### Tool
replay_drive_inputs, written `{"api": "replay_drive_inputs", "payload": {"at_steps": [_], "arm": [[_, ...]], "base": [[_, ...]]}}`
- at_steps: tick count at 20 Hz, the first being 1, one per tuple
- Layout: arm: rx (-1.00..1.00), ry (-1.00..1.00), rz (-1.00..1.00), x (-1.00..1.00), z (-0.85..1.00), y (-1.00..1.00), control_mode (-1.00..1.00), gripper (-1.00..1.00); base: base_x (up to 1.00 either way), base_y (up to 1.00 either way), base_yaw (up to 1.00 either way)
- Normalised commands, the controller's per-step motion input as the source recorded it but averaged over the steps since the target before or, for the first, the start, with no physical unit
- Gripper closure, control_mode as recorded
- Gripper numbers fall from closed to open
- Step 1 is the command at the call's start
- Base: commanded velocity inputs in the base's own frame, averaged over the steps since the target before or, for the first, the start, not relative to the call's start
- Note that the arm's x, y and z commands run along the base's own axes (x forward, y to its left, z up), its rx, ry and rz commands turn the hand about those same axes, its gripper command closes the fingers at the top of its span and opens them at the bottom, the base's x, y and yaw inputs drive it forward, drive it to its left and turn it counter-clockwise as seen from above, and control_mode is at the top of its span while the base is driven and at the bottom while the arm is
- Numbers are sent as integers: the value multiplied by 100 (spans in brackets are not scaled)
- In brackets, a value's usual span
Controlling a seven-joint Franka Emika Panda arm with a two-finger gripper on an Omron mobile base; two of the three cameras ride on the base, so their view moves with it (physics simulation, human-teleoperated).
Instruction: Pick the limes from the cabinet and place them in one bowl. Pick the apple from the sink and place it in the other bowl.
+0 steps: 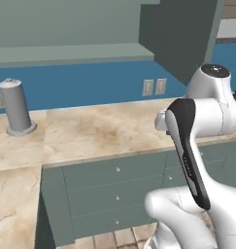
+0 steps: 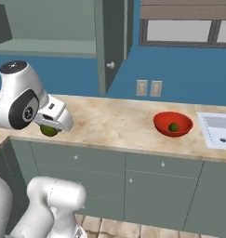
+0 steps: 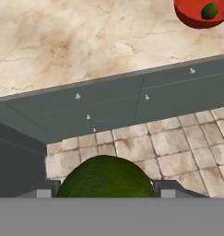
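Observation:
My gripper [image 2: 49, 128] is shut on a dark green lime [image 2: 48, 131], held in the air in front of the counter, far left of the red bowl [image 2: 163, 122]. In the hand view this lime [image 3: 105, 174] bulges between the fingertips [image 3: 44, 191] of the gripper [image 3: 105, 190]. A second lime [image 2: 173, 127] lies in the red bowl, which also sits at the hand view's top right [image 3: 189, 17] with its lime [image 3: 209, 10]. The cabinet [image 2: 44, 46] stands open, door [image 2: 112, 42] swung out. The sink [image 2: 216, 122] is at the right edge. The apple and the other bowl are out of view.
A grey canister [image 1: 14, 106] stands on the marble counter [image 1: 100, 131] at the left. Wall outlets [image 2: 148, 87] sit behind the bowl. Grey-green drawers [image 3: 132, 101] run below the counter, with tiled floor [image 3: 168, 143] beneath. A window [image 2: 184, 30] is above the sink.

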Motion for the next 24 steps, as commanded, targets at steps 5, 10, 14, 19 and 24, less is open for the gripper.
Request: {"api": "replay_drive_inputs", "payload": {"at_steps": [5,10,14,19,24], "arm": [[0,0,0,0,0,0,100,100],[0,0,0,0,0,0,100,100],[0,0,0,0,0,0,100,100],[0,0,0,0,0,0,100,100],[0,0,0,0,0,0,100,100]], "base": [[-4,-93,0],[1,-99,0],[7,-95,0],[0,-87,0],[1,-53,0]]}}
